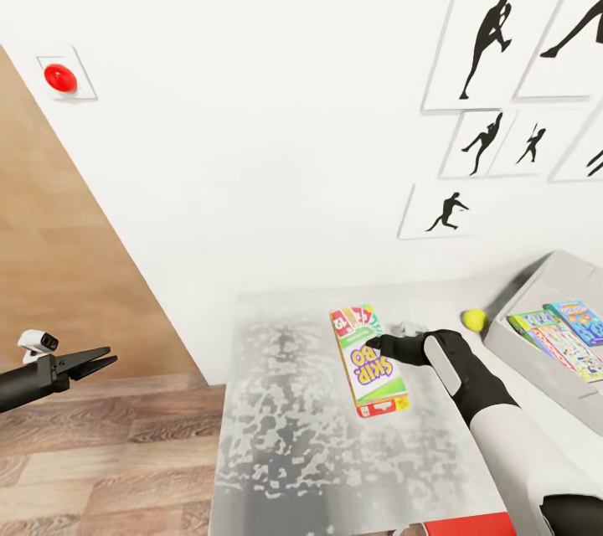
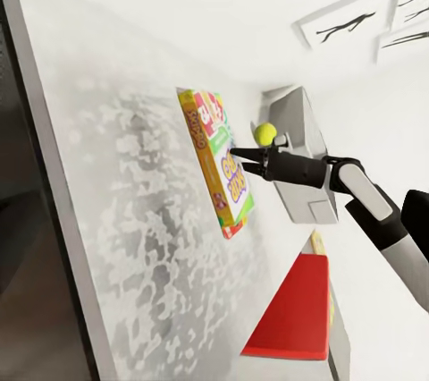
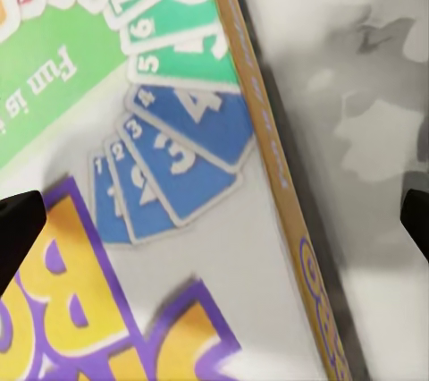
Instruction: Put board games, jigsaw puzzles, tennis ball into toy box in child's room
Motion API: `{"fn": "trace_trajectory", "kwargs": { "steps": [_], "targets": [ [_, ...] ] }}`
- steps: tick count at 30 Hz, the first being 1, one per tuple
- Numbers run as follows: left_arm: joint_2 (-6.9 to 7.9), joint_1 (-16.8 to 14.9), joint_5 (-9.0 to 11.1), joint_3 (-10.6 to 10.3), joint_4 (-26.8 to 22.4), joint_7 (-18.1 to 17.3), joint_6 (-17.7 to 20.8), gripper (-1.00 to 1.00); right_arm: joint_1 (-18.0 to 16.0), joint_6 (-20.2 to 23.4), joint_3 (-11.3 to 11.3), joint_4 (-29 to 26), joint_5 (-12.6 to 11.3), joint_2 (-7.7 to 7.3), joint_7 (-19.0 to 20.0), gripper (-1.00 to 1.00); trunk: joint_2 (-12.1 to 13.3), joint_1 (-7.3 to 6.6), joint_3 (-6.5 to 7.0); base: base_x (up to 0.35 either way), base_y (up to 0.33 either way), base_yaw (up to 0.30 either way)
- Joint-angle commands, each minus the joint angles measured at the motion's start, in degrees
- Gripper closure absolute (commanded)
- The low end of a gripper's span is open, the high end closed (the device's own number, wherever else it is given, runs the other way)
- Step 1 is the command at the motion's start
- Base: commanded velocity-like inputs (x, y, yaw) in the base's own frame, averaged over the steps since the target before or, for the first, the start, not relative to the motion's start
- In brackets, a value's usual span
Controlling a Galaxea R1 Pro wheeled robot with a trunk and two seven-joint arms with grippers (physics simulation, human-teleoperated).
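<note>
A board game (image 1: 368,360) with a green, white and red card cover lies flat on the table (image 1: 285,435). My right gripper (image 1: 375,345) is low over its right long edge. In the right wrist view the fingertips (image 3: 18,229) stand wide apart, one over the cover (image 3: 179,175) and one over the mottled tabletop (image 3: 357,86), so it is open. The tennis ball (image 1: 475,319) rests beyond my right wrist, beside the toy box (image 1: 536,280), which holds colourful flat toys (image 1: 559,335). My left gripper (image 1: 96,362) hangs open off the table's left side, holding nothing.
A flat red item (image 1: 469,524) lies at the table's near edge by my right arm. The white wall behind the table carries black ball-player pictures (image 1: 481,42) and a red button (image 1: 60,78). Wood floor (image 1: 100,452) lies left of the table.
</note>
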Motion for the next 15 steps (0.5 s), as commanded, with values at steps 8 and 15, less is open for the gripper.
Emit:
{"fn": "trace_trajectory", "kwargs": {
  "steps": [8, 15],
  "targets": [
    [0.01, -0.06, 0.04, -0.05, 0.0, -0.16, 0.55, -1.0, 0.03, 0.23, 0.17, 0.6, -0.23, -0.04, 0.43, -1.0, -0.07, 0.05, -0.14, -0.007, 0.047, 0.0],
    [0.0, -0.06, 0.02, -0.07, 0.0, -0.16, 0.54, -1.0, 0.06, 0.26, 0.15, 0.6, -0.23, -0.04, 0.46, -1.0, -0.07, 0.05, -0.14, -0.059, 0.228, 0.0]
  ]
}}
